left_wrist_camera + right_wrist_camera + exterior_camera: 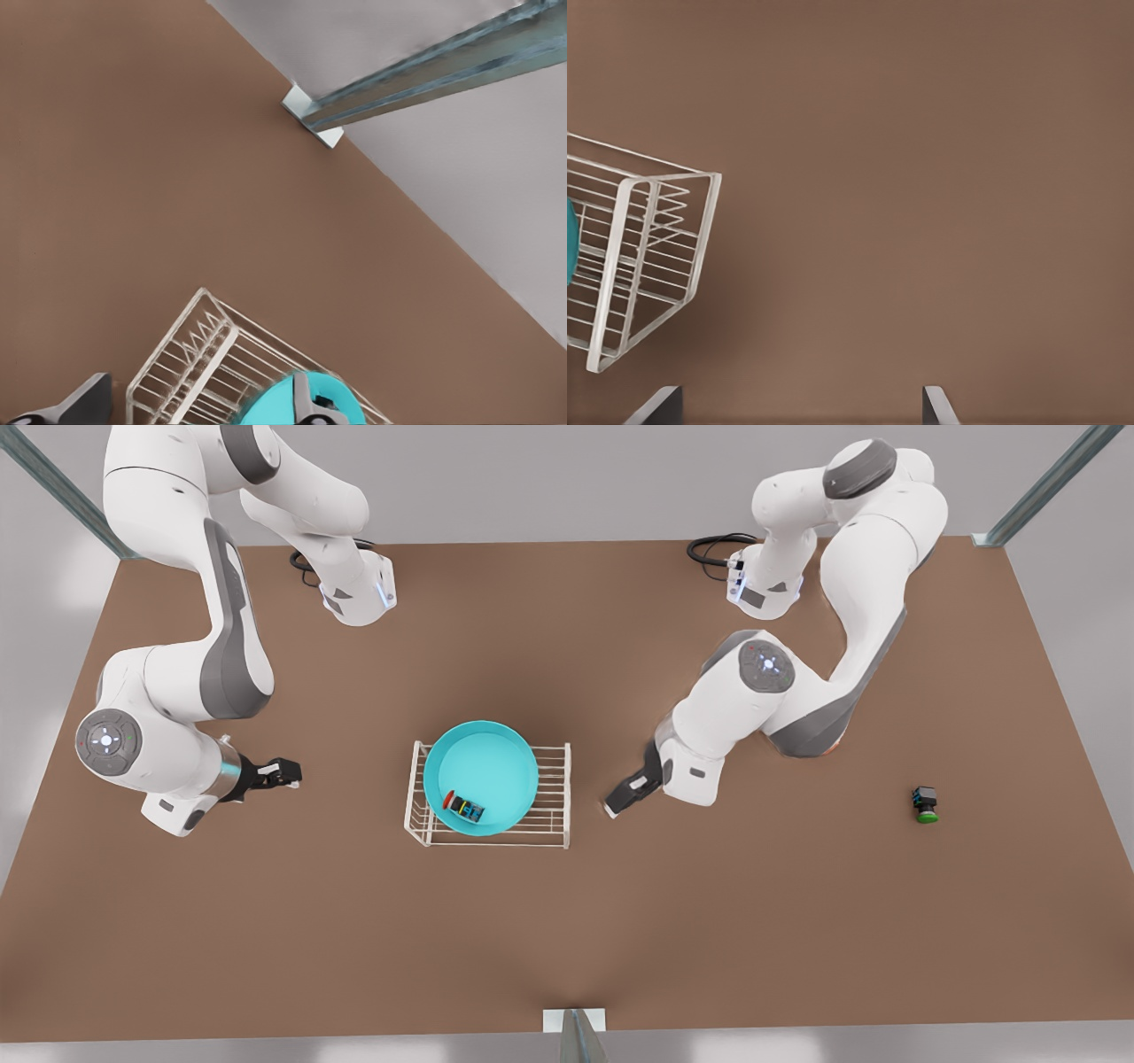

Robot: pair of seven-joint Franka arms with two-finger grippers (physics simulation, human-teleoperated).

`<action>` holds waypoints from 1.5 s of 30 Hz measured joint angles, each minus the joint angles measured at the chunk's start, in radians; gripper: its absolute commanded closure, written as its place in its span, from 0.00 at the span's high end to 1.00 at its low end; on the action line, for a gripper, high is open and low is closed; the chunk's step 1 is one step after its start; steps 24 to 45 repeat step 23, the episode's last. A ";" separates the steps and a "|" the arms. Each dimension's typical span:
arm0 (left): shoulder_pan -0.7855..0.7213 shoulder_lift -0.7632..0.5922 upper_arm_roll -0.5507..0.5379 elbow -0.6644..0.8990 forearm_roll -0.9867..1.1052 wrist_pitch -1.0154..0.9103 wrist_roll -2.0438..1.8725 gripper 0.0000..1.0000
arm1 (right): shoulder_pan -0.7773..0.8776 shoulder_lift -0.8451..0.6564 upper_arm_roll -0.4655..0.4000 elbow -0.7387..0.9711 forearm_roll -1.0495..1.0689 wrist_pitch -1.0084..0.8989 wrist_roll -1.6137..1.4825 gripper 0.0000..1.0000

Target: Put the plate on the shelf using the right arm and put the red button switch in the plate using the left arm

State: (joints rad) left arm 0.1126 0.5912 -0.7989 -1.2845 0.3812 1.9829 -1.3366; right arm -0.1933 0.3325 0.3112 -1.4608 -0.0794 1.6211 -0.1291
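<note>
Front view: far up above the table (709,930), looking almost straight down, with the shelf (551,779) in the middle.
Left wrist view: low and near the shelf (204,354), on the front view's left of it, looking across it to a metal post (425,71) at the table edge.
Right wrist view: close over the table, just to the front view's right of the shelf (647,257).
Shared: all three see the shelf and some of the plate (483,762) (266,409) (570,239).

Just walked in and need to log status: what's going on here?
The plate sits on the shelf, with the red button switch lying inside it. The left gripper is off the shelf's side at the front view's left, the right gripper off the other side, both with jaws open, holding nothing. A green-capped switch lies apart.
</note>
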 measured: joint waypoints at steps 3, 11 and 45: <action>-0.165 -0.331 0.621 -0.203 -0.260 -0.139 0.207 1.00 | 0.000 0.001 0.000 0.000 0.002 0.000 0.002 1.00; -0.165 -0.492 0.782 -0.371 -0.426 -0.211 0.657 1.00 | 0.000 0.006 0.001 0.000 0.003 0.002 0.005 1.00; -0.197 -0.481 0.784 -0.368 -0.445 -0.235 1.037 1.00 | 0.000 0.007 0.001 0.000 0.002 0.001 0.010 1.00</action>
